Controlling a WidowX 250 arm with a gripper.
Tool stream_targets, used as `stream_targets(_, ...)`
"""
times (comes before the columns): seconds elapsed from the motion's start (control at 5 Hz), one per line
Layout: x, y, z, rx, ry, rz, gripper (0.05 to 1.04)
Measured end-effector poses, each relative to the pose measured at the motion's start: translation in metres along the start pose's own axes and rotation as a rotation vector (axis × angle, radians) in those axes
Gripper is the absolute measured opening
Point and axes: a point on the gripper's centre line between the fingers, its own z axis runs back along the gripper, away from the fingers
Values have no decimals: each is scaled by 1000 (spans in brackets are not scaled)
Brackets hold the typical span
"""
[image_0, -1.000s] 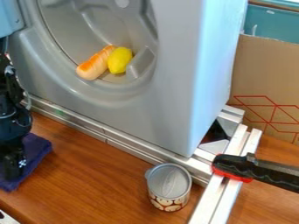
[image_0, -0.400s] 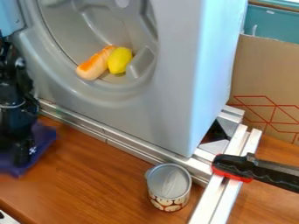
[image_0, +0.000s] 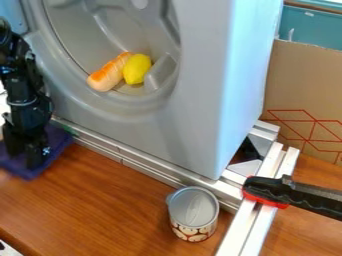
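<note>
My gripper (image_0: 27, 155) hangs down at the left edge of the camera view, against a purple cloth (image_0: 57, 142). The cloth spreads out around the gripper's lower end, and its right corner is beside the metal rail. Whether it is gripped or only pressed, I cannot tell. In the grey drum-like hollow above and to the right, an orange-and-cream bread roll (image_0: 107, 75) leans beside a yellow lemon (image_0: 137, 69). A can (image_0: 193, 215) with a grey top and a patterned side stands upright on the wooden table (image_0: 133, 200).
The tall grey housing (image_0: 200, 100) fills the upper middle, with a metal rail (image_0: 143, 165) along its foot. A black-and-red clamp (image_0: 267, 192) sits on the metal bars at the right. Behind is a cardboard sheet (image_0: 300, 80).
The gripper has shifted away from the table's front edge and slightly right. The purple cloth has moved along with it. Roll, lemon and can have stayed put.
</note>
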Motion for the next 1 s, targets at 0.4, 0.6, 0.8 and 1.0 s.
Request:
stream_targets(0.4,-22,-48,14,-36,-3,-41,1000)
stream_targets(0.6,-16,-50,32,-35,-62,-12,1000)
stream_targets(0.8,-21,-47,44,-6,-55,36,1000)
stream_targets(1.0,-43,-49,58,13,25,55,1000)
